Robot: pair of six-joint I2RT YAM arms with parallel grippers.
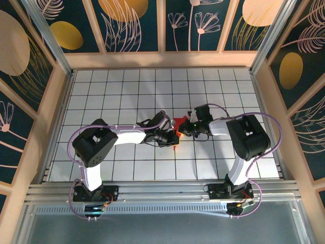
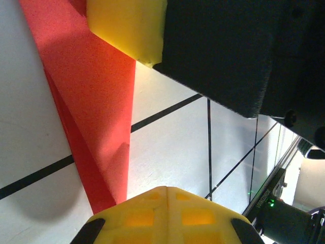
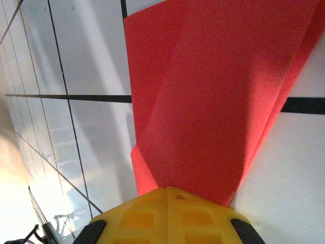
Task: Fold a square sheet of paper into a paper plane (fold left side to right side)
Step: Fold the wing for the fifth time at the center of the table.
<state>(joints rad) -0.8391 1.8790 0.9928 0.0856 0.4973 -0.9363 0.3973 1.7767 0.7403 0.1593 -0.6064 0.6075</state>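
Note:
The square sheet of paper (image 1: 179,121) is bright red and folded into a narrow, layered wedge with diagonal creases, lying on the white grid table between the two arms. Both grippers cover most of its outline from above. My right gripper (image 3: 167,189) is shut, its yellow tips resting on the near end of the paper (image 3: 213,101), which spreads out beyond them. My left gripper (image 2: 167,189) is also shut, with the paper running right up to its fingers. From above, the left gripper (image 1: 173,136) and right gripper (image 1: 184,127) nearly touch.
In the left wrist view a yellow finger (image 2: 127,25) of the right gripper sits on the paper's far end, and its black body looms to the right. Wooden walls (image 1: 162,59) enclose the table on three sides. An aluminium rail (image 1: 162,190) runs along the near edge.

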